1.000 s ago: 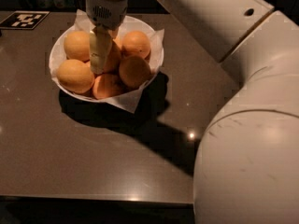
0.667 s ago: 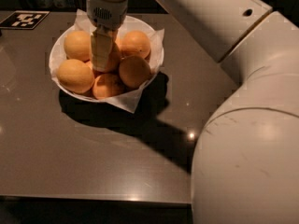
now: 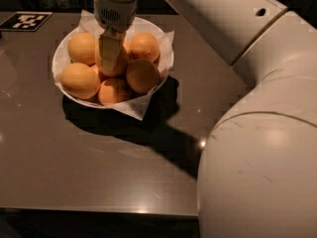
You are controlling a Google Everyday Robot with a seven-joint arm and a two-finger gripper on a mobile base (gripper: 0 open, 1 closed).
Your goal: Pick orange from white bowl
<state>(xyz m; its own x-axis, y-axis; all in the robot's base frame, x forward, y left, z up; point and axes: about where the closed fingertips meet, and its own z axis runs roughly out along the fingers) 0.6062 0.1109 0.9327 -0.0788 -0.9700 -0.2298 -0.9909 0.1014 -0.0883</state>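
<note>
The white bowl [image 3: 58, 58], lined with white paper whose corners stick out over the rim, stands at the back left of the dark table. It holds several bright oranges. My gripper [image 3: 111, 68] comes straight down into the middle of the pile, at the central orange [image 3: 124, 63], which it mostly hides. Other oranges lie around it: at the left [image 3: 79, 80], the back left [image 3: 81, 47], the front [image 3: 114, 90], the right [image 3: 142, 76] and the back right [image 3: 144, 46].
My large white arm [image 3: 257, 133] fills the right side and crosses above the table's back right. A black-and-white marker tag [image 3: 25, 21] lies at the back left corner. The table's front edge [image 3: 99, 211] runs along the bottom.
</note>
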